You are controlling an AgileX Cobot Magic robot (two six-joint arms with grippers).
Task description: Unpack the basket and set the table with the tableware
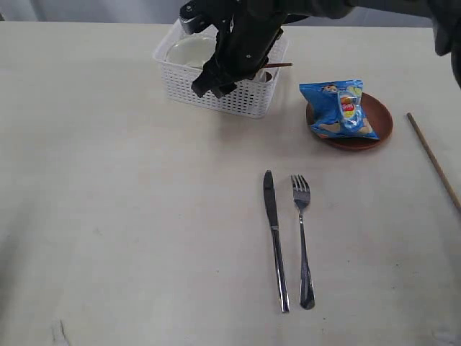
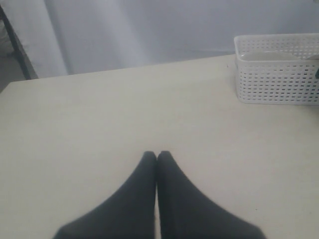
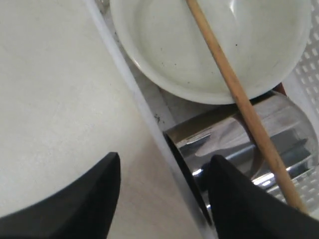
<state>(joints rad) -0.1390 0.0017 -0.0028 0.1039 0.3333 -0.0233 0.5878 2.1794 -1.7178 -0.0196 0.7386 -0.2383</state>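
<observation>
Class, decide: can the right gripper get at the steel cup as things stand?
Probably not cleanly: the open right gripper is close above the cup, but the basket wall runs between its jaws and a chopstick lies across the cup.

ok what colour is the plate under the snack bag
Reddish brown. The plate shows best in the exterior view, partly covered by the blue bag.

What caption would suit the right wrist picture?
Open right gripper straddles the basket rim, over a steel cup, pale bowl and wooden stick.
</observation>
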